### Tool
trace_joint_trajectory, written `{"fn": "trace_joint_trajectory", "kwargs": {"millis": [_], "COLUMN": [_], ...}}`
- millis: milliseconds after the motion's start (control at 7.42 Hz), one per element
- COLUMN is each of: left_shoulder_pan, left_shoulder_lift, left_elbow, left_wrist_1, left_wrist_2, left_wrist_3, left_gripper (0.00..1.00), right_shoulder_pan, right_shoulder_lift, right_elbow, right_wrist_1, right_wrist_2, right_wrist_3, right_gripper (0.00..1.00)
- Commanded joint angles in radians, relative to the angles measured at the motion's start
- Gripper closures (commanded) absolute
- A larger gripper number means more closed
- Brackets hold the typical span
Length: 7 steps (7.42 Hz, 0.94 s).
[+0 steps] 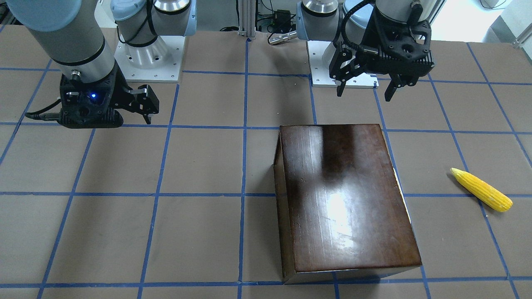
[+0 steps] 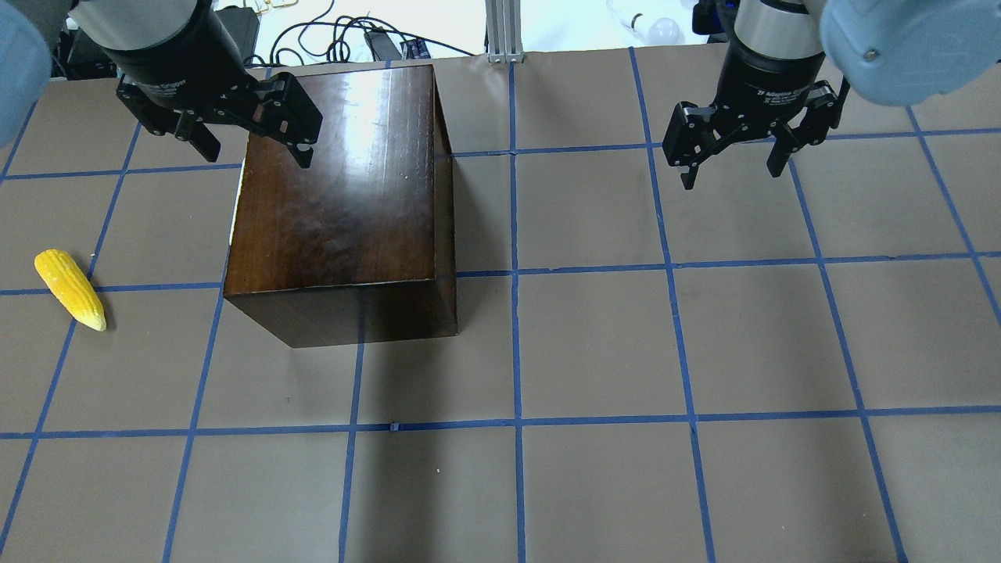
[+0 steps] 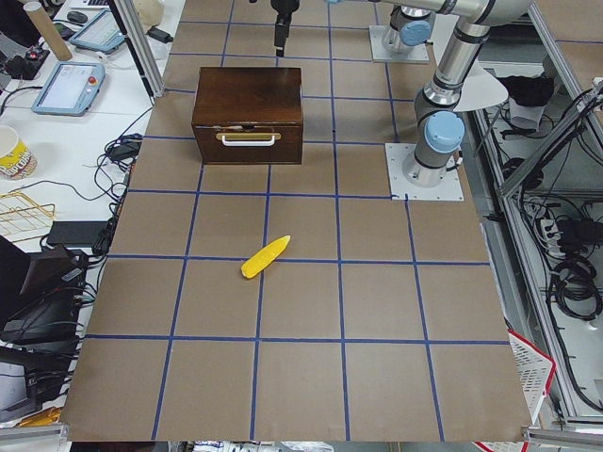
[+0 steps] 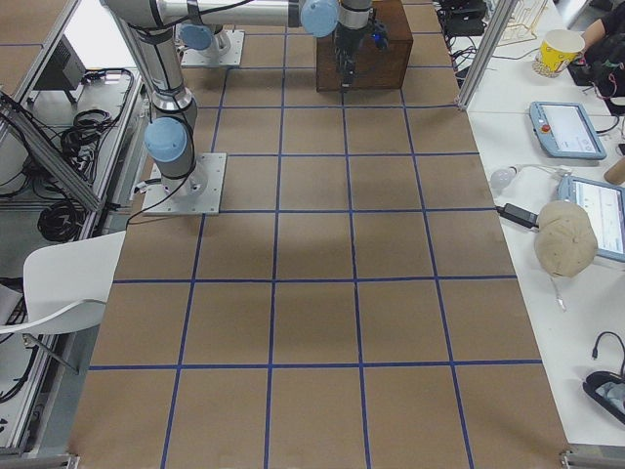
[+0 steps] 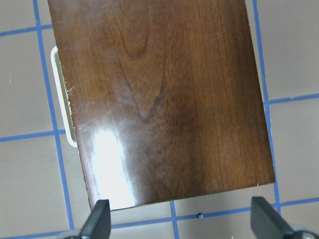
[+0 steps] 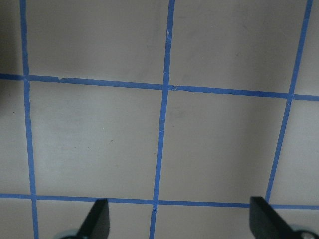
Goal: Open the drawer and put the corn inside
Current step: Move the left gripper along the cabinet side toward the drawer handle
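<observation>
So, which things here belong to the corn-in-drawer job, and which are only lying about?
Job: glossy dark-brown wooden cabinet; its closed white-handled drawer; bright yellow corn cob.
Lying about: beige cloth cap; yellow cup; white chair.

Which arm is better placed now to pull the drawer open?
Left. The left pincer hovers open above the cabinet, well above the drawer handle; the right pincer hangs over the table, far away.

The cabinet (image 3: 247, 108) stands as one tall block — its handle (image 3: 249, 138) side faces open table (image 3: 226, 217), corn (image 3: 265, 256) lying well apart.
</observation>
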Motion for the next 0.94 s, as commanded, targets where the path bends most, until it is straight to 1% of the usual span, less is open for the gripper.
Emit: {"fn": "trace_joint_trajectory", "kwargs": {"millis": [0, 404, 674, 809], "left_shoulder_pan": [0.004, 0.007, 0.03, 0.059], "left_shoulder_lift": [-0.024, -0.058, -0.09, -0.099], "left_elbow": [0.022, 0.036, 0.053, 0.062], "left_wrist_1": [-0.017, -0.014, -0.018, -0.02], "left_wrist_2": [-0.002, 0.001, 0.03, 0.029], "left_wrist_3": [0.0, 0.008, 0.023, 0.076], "left_gripper": [0.0, 0.0, 0.0, 0.0], "right_shoulder_pan": [0.0, 0.001, 0.001, 0.001], "right_shoulder_lift": [0.0, 0.0, 0.0, 0.0], "right_elbow": [0.0, 0.0, 0.0, 0.0], "right_wrist_1": [0.0, 0.0, 0.0, 0.0], "right_wrist_2": [0.0, 0.0, 0.0, 0.0], "right_wrist_3": [0.0, 0.0, 0.0, 0.0], "right_gripper": [0.0, 0.0, 0.0, 0.0]}}
